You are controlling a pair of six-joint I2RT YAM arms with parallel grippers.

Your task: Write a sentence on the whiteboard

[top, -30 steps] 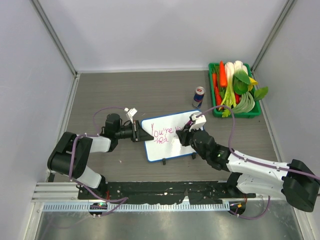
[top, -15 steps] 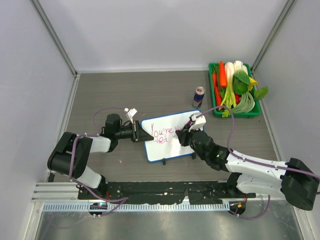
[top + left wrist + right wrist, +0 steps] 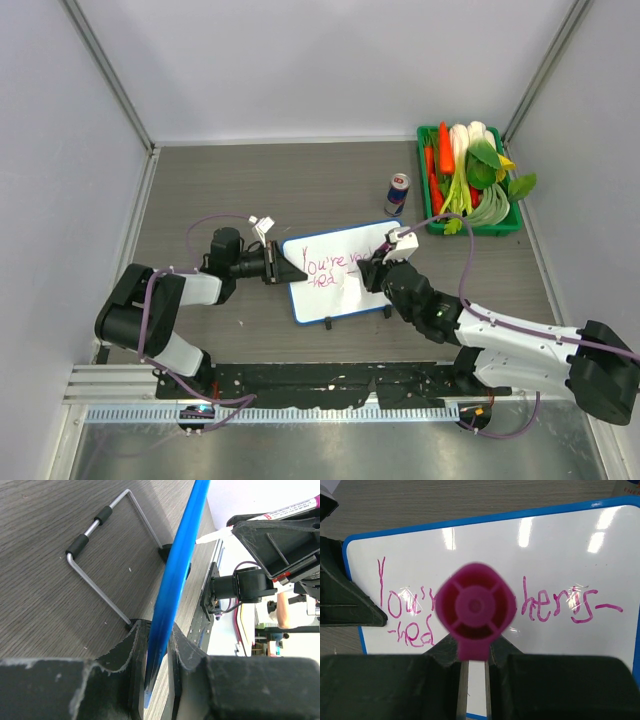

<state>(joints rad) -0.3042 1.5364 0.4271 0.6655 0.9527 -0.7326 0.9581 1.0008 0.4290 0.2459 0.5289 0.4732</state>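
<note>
The whiteboard (image 3: 340, 288), white with a blue rim, lies mid-table; it fills the right wrist view (image 3: 560, 555). The pink sentence (image 3: 330, 267) runs in two slanted lines; in the right wrist view (image 3: 555, 607) I read "You'r…", "hers–" and "–hed" below. My left gripper (image 3: 283, 270) is shut on the board's left edge; the left wrist view shows the blue rim (image 3: 175, 580) clamped between the fingers. My right gripper (image 3: 385, 262) is shut on a pink marker (image 3: 475, 610), held over the board's right part; its end hides the middle letters.
A green tray (image 3: 432, 222) of vegetables stands at the back right. A drink can (image 3: 397, 194) stands just left of it, behind the board. The board's wire stand (image 3: 100, 555) shows in the left wrist view. Grey walls close the sides and back.
My right gripper with the marker has shifted slightly to the right along the first line. The left gripper and the board have not moved.
</note>
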